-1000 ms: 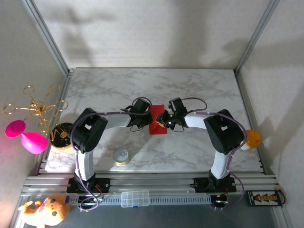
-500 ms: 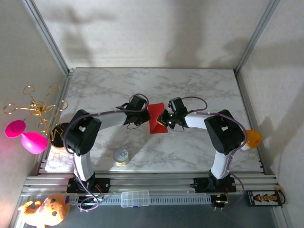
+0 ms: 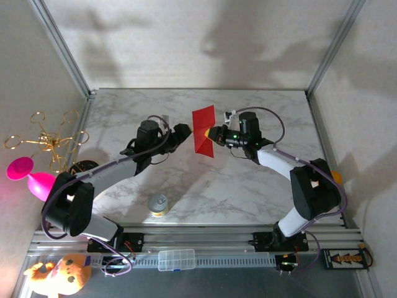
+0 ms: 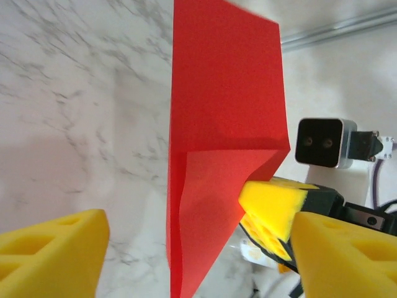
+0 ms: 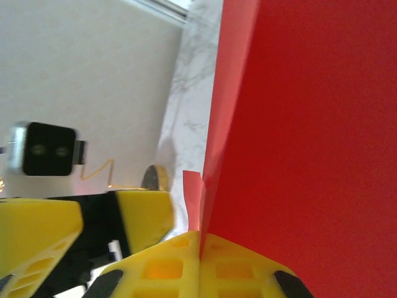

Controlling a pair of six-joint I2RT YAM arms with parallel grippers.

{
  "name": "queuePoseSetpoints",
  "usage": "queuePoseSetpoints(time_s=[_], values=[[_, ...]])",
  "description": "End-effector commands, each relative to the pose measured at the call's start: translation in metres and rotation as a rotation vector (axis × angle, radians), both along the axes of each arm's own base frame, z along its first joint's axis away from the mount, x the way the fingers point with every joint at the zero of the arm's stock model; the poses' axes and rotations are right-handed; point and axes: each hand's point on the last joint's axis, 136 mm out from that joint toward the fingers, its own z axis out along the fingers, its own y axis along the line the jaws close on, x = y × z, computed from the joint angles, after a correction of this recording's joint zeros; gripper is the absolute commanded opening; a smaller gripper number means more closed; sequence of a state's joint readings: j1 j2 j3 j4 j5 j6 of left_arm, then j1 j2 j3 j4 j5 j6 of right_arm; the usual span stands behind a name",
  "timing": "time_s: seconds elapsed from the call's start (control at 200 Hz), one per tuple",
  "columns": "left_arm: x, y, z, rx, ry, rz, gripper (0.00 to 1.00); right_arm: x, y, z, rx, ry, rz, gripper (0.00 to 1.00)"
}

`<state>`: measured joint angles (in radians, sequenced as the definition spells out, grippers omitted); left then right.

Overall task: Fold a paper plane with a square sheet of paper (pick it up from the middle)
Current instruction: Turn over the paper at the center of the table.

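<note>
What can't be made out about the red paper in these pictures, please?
- Right wrist view: the red paper runs off the top and right edges, so its outline is cut off.
- Left wrist view: the bottom edge cuts off the paper's lower tip.
- Top view: the paper's creases are too small to count, and the right tool covers the pinched spot.

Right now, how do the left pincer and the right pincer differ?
The left pincer is open; the right pincer is shut. The left pincer holds nothing, while the right pincer grips the square sheet of paper by its edge. Both have yellow fingers and face the sheet from opposite sides.
</note>
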<state>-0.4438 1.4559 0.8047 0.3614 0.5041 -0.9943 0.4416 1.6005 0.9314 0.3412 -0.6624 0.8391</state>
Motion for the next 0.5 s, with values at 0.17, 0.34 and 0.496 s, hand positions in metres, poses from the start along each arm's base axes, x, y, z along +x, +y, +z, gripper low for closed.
queuePoseSetpoints(time_s=[0.17,0.34,0.496], values=[[-0.022,-0.031,0.036,-0.174,-0.118,-0.132,0.93,-0.014,0.011,0.05,0.169,-0.067,0.112,0.0],[-0.023,-0.039,0.041,-0.202,-0.131,-0.16,0.88,-0.019,0.012,0.057,0.206,-0.063,0.135,0.01],[-0.023,-0.043,0.045,-0.232,-0.138,-0.18,0.73,-0.019,0.011,0.057,0.212,-0.055,0.139,0.01]])
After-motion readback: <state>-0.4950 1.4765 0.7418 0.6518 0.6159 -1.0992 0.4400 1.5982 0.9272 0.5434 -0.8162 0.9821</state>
